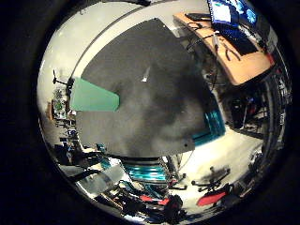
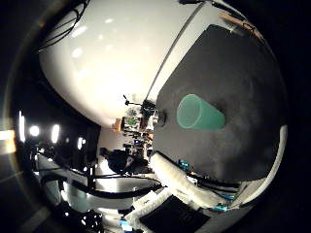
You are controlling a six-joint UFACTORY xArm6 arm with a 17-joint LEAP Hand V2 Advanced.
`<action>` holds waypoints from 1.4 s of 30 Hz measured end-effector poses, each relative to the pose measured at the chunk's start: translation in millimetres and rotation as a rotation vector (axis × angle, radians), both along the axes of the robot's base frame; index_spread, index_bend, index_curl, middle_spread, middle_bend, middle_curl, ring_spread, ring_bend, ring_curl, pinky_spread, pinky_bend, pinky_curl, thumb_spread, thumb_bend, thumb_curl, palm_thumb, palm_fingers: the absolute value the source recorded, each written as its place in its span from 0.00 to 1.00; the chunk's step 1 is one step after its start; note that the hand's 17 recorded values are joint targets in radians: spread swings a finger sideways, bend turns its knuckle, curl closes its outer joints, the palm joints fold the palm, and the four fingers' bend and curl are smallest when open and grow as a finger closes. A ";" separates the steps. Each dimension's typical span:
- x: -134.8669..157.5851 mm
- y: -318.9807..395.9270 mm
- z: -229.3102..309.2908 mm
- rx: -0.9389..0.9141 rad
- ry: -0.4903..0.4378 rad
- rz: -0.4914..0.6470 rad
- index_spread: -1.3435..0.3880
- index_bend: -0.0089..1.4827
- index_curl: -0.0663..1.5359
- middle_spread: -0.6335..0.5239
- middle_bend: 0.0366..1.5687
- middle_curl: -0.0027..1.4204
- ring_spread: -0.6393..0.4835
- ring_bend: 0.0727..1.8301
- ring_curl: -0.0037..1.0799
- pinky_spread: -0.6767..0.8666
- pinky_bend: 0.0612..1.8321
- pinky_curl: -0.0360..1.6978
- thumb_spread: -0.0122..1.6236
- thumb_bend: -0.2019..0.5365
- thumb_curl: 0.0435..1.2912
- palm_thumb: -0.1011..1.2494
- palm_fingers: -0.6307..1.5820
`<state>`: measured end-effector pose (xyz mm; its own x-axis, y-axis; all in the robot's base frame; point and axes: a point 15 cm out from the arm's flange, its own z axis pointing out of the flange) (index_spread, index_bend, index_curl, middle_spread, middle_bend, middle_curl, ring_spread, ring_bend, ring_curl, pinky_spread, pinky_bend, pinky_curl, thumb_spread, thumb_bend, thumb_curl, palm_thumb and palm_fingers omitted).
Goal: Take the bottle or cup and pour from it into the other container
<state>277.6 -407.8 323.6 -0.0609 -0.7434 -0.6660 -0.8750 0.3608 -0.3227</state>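
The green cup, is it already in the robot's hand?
No. The green cup stands alone on the dark mat, with nothing touching it.

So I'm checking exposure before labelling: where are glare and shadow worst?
Thumb side view: the white wall is washed out by glare, while the green cup on the dark mat reads clearly. Little finger side view: a soft shadow darkens the mat beside the cup.

A white, padded part of the hand [image 2: 182,182] reaches into the thumb-side view; its pose cannot be told.
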 end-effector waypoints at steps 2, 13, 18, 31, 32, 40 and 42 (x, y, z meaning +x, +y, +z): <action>-0.5 -1.6 -11.0 0.027 0.002 -0.002 0.64 0.10 0.19 0.65 0.12 0.23 0.74 0.19 0.25 0.72 0.33 0.19 0.62 0.23 0.20 0.42 0.30; 1.1 3.9 -60.0 0.169 -0.024 0.026 0.63 0.10 0.18 0.66 0.12 0.24 0.73 0.18 0.24 0.71 0.32 0.19 0.59 0.24 0.20 0.39 0.28; 4.9 17.0 -76.6 0.255 -0.053 0.063 0.63 0.10 0.17 0.66 0.12 0.24 0.73 0.18 0.24 0.71 0.31 0.19 0.58 0.23 0.20 0.40 0.28; 19.3 28.6 -94.9 0.314 -0.058 0.084 0.63 0.10 0.17 0.66 0.11 0.24 0.72 0.18 0.24 0.71 0.30 0.19 0.57 0.23 0.21 0.40 0.28; 22.1 31.0 -96.2 0.318 -0.056 0.091 0.63 0.10 0.17 0.66 0.11 0.24 0.72 0.18 0.24 0.71 0.30 0.19 0.57 0.23 0.21 0.40 0.28; 38.8 46.1 -98.1 0.326 -0.046 0.137 0.63 0.10 0.18 0.66 0.11 0.24 0.73 0.19 0.25 0.71 0.30 0.19 0.57 0.23 0.21 0.40 0.28; 42.7 50.2 -98.6 0.328 -0.042 0.148 0.63 0.10 0.18 0.66 0.11 0.24 0.73 0.19 0.25 0.71 0.30 0.19 0.57 0.23 0.21 0.40 0.28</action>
<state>320.3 -357.7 225.0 0.0639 -0.4885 -0.8702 -0.9141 0.3212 -0.2474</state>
